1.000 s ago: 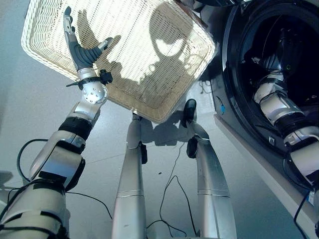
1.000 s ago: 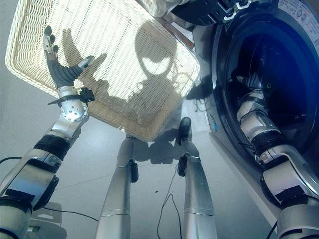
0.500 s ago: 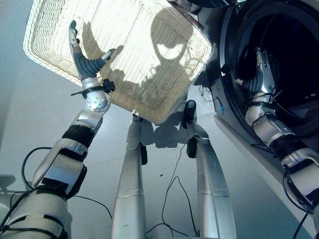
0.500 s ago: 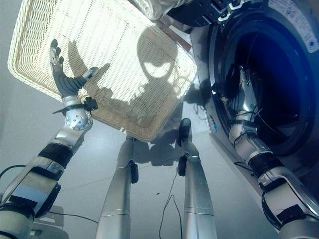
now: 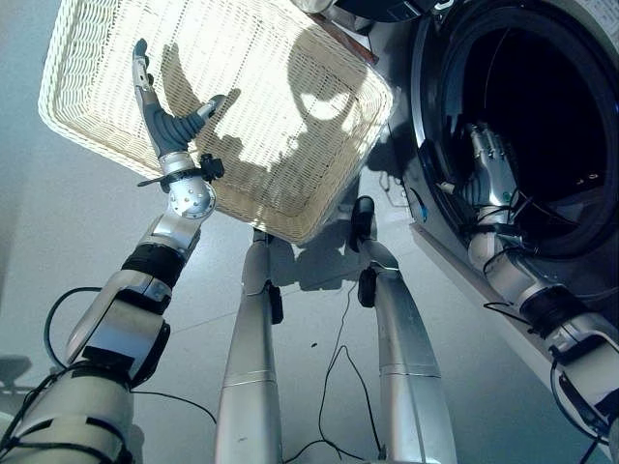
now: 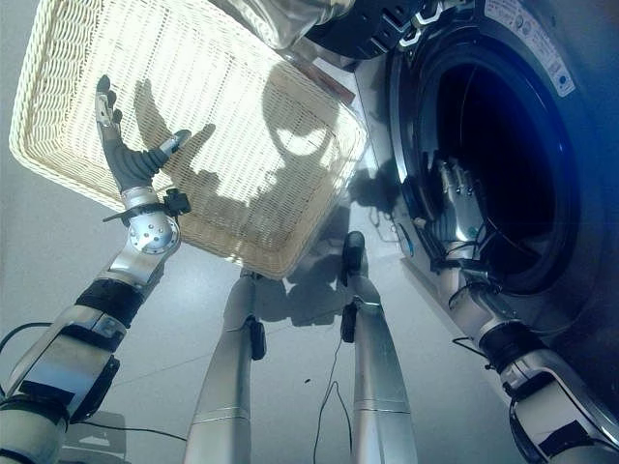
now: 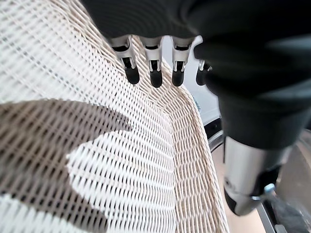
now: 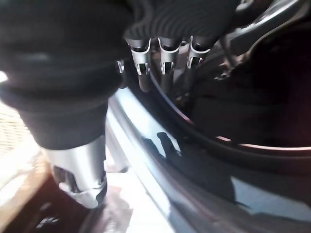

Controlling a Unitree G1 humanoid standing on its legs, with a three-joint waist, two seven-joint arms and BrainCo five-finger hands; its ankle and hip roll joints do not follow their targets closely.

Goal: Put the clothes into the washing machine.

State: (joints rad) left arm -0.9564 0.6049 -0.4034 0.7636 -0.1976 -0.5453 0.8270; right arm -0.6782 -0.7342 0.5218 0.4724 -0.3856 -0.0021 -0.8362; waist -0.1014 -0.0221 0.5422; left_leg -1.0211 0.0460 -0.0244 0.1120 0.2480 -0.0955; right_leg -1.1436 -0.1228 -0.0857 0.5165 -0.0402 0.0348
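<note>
The right hand (image 5: 490, 164) is seen at the mouth of the washing machine (image 6: 542, 145), just at the dark door opening, fingers straight and relaxed, nothing held. In the right wrist view the fingertips (image 8: 144, 82) are shown bare, just above the door seal. The left hand (image 5: 164, 106) is held over the wicker basket (image 5: 290, 193), fingers spread, thumb out, nothing gripped; in its wrist view only bare weave is shown past the fingers (image 7: 154, 73).

No clothes are seen in the basket's visible floor. Something pale is glimpsed at the basket's far edge, beside the machine's top; what it is cannot be told. The drum interior is too dark for any garment to be made out.

Step is judged as the drop-off stage, the right hand empty at the drum mouth. The next move probably calls for the right arm to be brought clear of the door rim, and the basket checked for remaining items before another pick is made.
</note>
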